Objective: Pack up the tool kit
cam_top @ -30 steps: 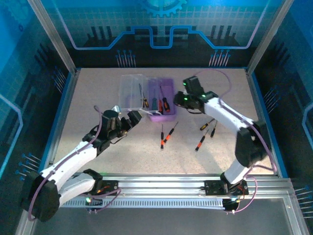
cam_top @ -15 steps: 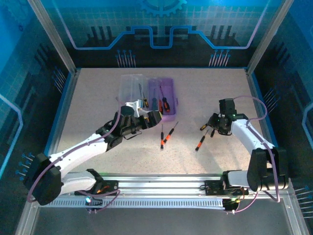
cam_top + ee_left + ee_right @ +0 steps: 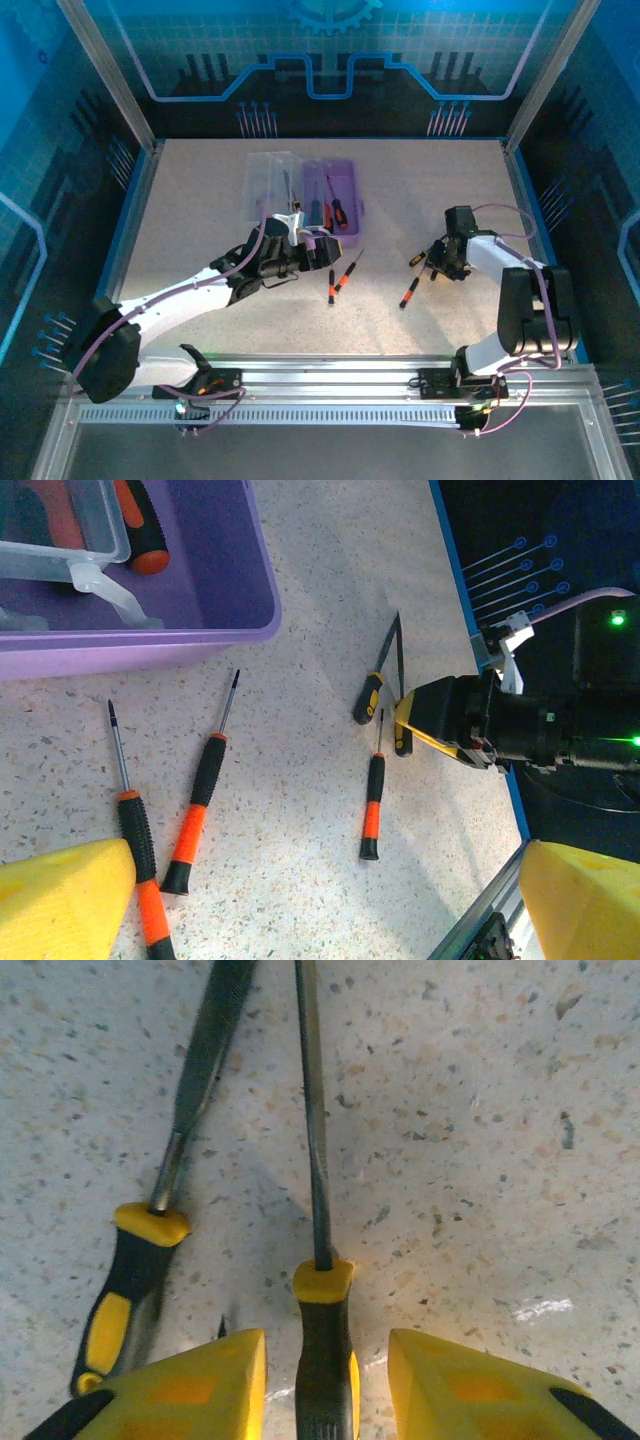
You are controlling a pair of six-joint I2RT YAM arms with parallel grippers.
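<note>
Currently the right gripper (image 3: 327, 1365) straddles one yellow-handled screwdriver (image 3: 323, 1285) lying on the desk (image 3: 480, 1160), its fingers apart and clear of the handle. Close squarely on that handle, avoiding the neighbouring screwdriver (image 3: 128, 1290). The left gripper (image 3: 320, 900), fingers spread wide, hovers over the orange-handled screwdrivers (image 3: 195, 810) near the purple case (image 3: 150, 645).

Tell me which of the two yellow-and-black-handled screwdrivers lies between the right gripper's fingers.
The right-hand screwdriver in the wrist view: its handle sits in the gap of the right gripper, touching neither finger. The other screwdriver lies outside, slanted.
</note>
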